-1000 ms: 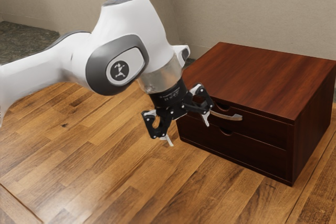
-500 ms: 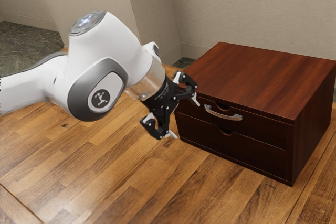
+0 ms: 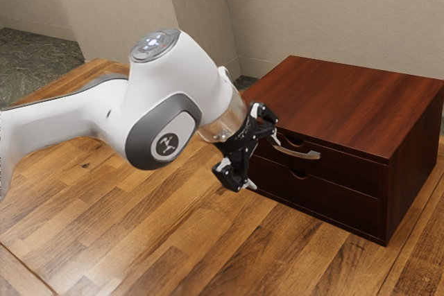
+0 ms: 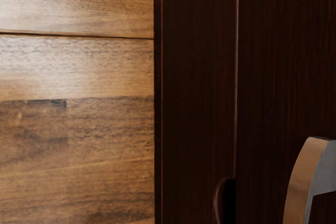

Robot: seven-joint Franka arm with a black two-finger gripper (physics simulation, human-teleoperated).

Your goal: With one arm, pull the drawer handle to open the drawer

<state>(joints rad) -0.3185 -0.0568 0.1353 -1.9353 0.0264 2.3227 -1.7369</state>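
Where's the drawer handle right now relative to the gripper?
In the exterior view, the silver drawer handle sits on the upper drawer of the dark wood cabinet, just to the exterior view's right of the open gripper.

— What sort of place is this?

— A plain room in a home, I'd say, and a rendered one rather than real. The main clue is the dark red-brown wooden cabinet [image 3: 347, 102] with two drawers [image 3: 347, 168], which is ordinary household furniture.

— And around the cabinet?

— It stands on a table [image 3: 139, 240] of warm, varnished wood planks that spreads out in front of the cabinet. Behind the cabinet rise bare beige walls [image 3: 333, 5], with nothing hung on them. Past the table's far edge, well apart from the cabinet, lies a mottled grey-green floor [image 3: 28, 53].
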